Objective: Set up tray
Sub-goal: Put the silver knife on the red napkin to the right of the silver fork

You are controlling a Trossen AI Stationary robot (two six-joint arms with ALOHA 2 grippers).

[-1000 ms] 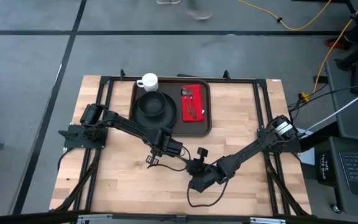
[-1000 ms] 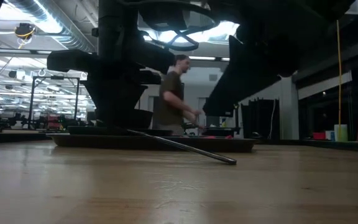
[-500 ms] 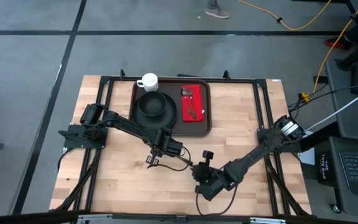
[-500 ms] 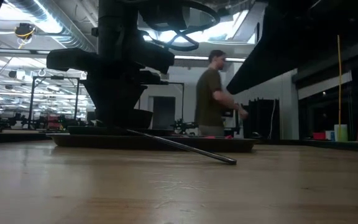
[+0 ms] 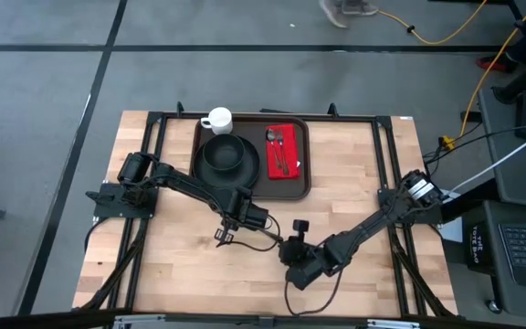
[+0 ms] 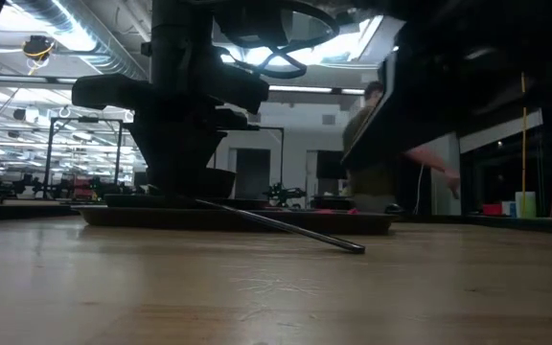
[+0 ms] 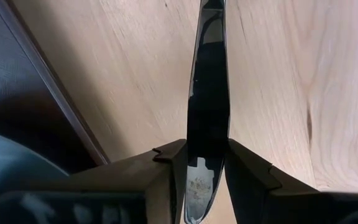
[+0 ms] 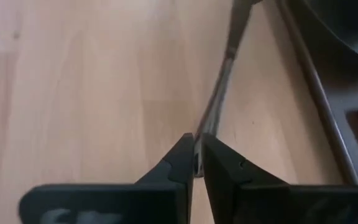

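Wood table (image 5: 354,201) w/ grey floor round it. Beyond the far edge you've got a blurred person (image 6: 372,144) walking past, one hand (image 6: 444,177) out to the right.

L to R for you:

- L arm comes in from the table's left edge and reaches toward the middle, near side of the tray.
- L gripper (image 7: 205,148) has its fingers pressed on the flat of a knife (image 7: 207,74), one finger each side, so it's pinching it. The blade runs on ahead over bare wood, w/ the tray's dark rim just beside it.
- Tray (image 5: 305,155) sits flat at far centre of the table.
- White cup (image 5: 217,120) is at the tray's far-left corner.
- Black plate (image 5: 228,160) fills its left half.
- Red napkin (image 5: 283,151) lies in the right half w/ cutlery (image 5: 277,144) on top.
- From the low view you see the knife tilted: high end over by the tray, low end down close to the tabletop on the right. Can't tell if that tip touches the wood.
- R gripper (image 8: 197,146) is nearly closed, empty, just above the free end of the same knife. The shaft leads away toward the tray rim, and a sliver of napkin shows beyond it.
- R arm comes in from the right edge, stretched toward near centre, low over the wood.

Both grippers sit close together, just near of the tray, but only the L one holds the knife.
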